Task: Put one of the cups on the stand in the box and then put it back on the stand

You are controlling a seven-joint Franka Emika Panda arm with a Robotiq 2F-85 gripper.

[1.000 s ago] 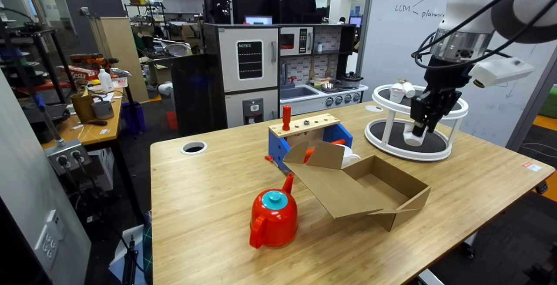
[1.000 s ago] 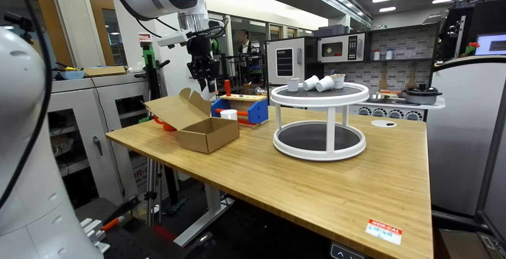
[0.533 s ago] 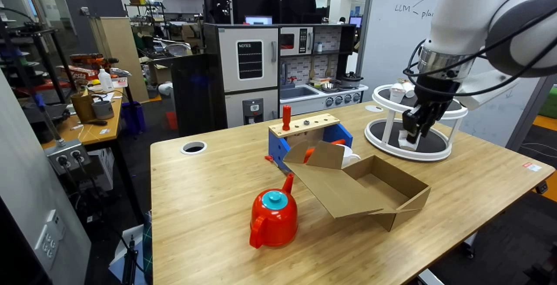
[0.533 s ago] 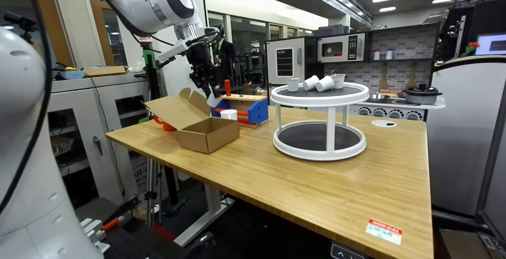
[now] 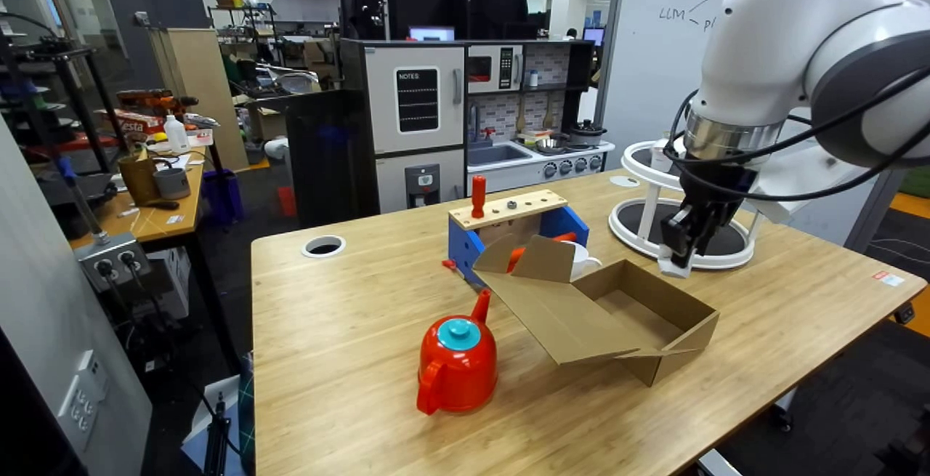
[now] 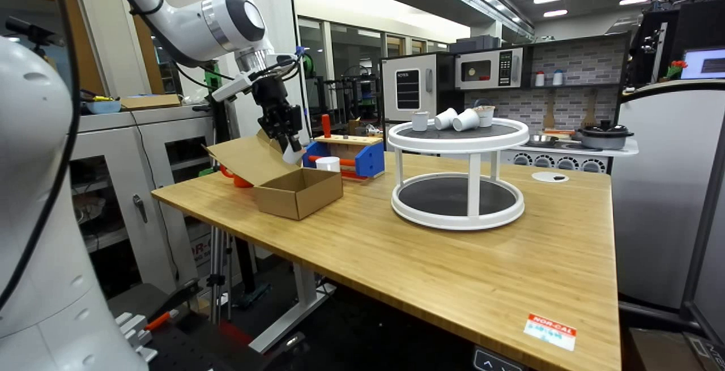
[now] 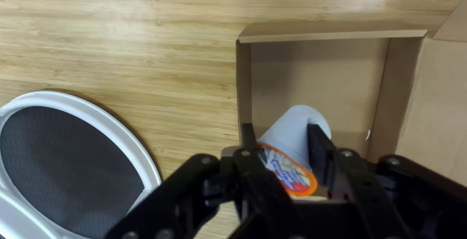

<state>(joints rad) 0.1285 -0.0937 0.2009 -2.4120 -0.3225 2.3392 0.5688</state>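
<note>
A white cup point(image 7: 292, 133) with an orange-rimmed printed lid is pinched, tilted, between the fingers of my gripper point(image 7: 281, 129). In the wrist view it appears over the inside of the brown cardboard box point(image 7: 328, 67). In an exterior view the gripper point(image 6: 293, 147) and cup point(image 6: 292, 156) hang above table height, behind the box point(image 6: 297, 192). The white two-hoop stand point(image 6: 474, 190) carries several white cups point(image 6: 466, 120) on its upper tier, some upright and some lying. Its lower tier shows bare dark base. The arm partly hides the stand point(image 5: 649, 211) in an exterior view.
The box's open lid point(image 5: 559, 309) slopes outward beside a blue-and-wood toy rack point(image 5: 508, 216) with a red peg. A white mug point(image 6: 328, 163) sits by the rack. On the table stands a red kettle point(image 5: 458, 367) with a turquoise lid.
My gripper has come down and shifted toward the box with the cup still in its grip, the wrist tilting on the way. The stand, box and other cups have not moved.
</note>
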